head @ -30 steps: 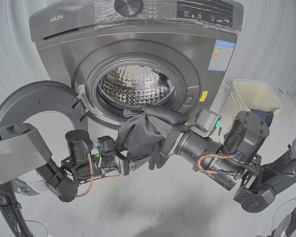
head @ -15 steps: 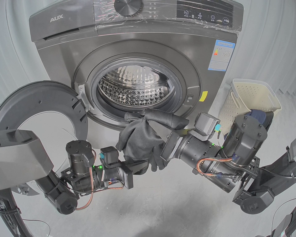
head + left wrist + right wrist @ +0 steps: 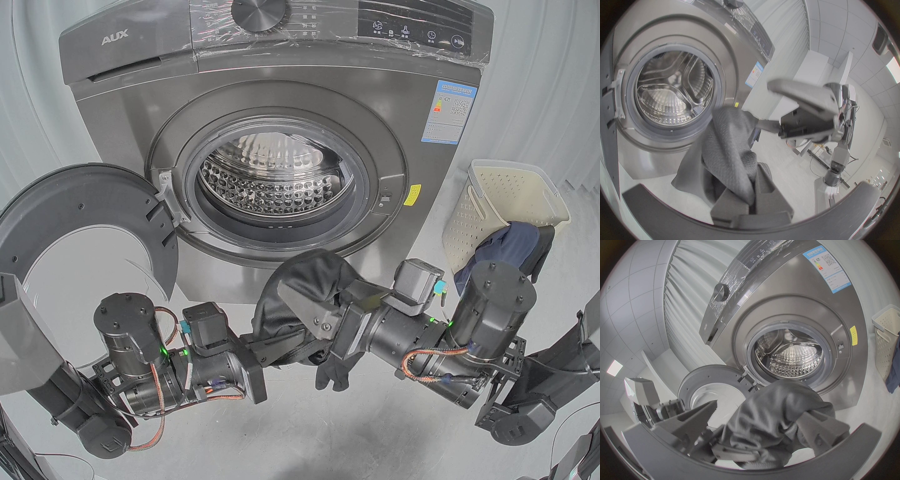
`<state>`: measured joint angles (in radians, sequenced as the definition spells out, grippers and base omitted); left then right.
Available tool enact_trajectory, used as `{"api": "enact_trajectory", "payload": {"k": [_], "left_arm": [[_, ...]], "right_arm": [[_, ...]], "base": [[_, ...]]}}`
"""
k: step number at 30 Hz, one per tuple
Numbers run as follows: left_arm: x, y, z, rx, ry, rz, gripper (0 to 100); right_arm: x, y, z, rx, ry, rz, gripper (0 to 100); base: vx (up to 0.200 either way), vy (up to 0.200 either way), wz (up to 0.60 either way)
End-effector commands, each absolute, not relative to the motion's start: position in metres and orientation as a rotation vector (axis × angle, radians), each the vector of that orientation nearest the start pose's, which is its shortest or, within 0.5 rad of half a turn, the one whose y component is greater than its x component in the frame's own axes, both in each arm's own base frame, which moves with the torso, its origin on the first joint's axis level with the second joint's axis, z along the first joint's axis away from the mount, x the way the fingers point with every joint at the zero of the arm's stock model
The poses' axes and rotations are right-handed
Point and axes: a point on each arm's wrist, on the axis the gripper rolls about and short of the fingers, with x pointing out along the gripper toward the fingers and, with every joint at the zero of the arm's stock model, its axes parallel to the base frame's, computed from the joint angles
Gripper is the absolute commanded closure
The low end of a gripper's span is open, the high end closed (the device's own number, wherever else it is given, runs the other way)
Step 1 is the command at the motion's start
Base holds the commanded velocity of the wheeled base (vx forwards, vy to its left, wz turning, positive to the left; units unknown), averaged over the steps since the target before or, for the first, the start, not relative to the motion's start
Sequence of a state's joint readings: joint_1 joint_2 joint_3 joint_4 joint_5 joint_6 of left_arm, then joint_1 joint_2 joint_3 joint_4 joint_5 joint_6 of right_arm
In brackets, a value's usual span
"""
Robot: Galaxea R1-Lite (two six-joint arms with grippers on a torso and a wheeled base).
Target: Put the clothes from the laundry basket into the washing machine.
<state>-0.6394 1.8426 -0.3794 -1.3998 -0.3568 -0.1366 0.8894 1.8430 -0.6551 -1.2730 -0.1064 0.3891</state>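
The washing machine (image 3: pixel 275 81) stands with its door (image 3: pixel 81 200) swung wide to 9 o'clock. Its drum (image 3: pixel 275 169), at 12 o'clock in the head view, shows bare metal, with no clothing visible inside. By that evidence nothing has been loaded yet.

A black garment (image 3: pixel 306 272) hangs in the air at 6 o'clock of the drum opening, below its lip and clear of the floor, held between the two arms. The left gripper (image 3: pixel 750 200) comes in from 8 o'clock, and its fingers are closed tight with a fold of the cloth pinched between them. The right gripper (image 3: pixel 754 418) comes in from 4 o'clock with its fingers spread wide. It clamps nothing — the garment is merely draped over one finger and bunched in the gap.

The laundry basket (image 3: pixel 475 212) sits at 2 o'clock, just beside the machine. A blue garment (image 3: pixel 509 244) spills over its front rim, with a darker piece next to it.

So the task looks to be at an early stage: the first item is lifted but not yet through the opening, and at least one more item waits in the basket.
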Motion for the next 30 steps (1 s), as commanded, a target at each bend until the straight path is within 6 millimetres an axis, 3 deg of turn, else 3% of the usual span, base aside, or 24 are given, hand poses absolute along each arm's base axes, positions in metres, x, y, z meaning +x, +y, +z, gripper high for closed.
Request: {"api": "enact_trajectory", "payload": {"k": [1, 14, 18, 30], "left_arm": [[0.216, -0.17, 0.132, -0.131, 0.07, -0.983, 100], [0.221, -0.169, 0.146, -0.183, -0.004, -0.896, 100], [0.216, -0.167, 0.155, -0.203, -0.059, -0.871, 100], [0.189, -0.147, 0.182, -0.282, -0.169, -0.891, 100]], "right_arm": [[0.196, 0.24, 0.161, 0.401, 0.093, 0.791, 0], [0.192, 0.219, 0.164, 0.392, 0.087, 0.746, 0], [0.194, 0.207, 0.151, 0.305, 0.107, 0.708, 0], [0.199, 0.203, 0.134, 0.234, 0.15, 0.681, 0]], "base": [[0.0, 0.0, 0.0], [0.0, 0.0, 0.0], [0.0, 0.0, 0.0], [0.0, 0.0, 0.0]]}}
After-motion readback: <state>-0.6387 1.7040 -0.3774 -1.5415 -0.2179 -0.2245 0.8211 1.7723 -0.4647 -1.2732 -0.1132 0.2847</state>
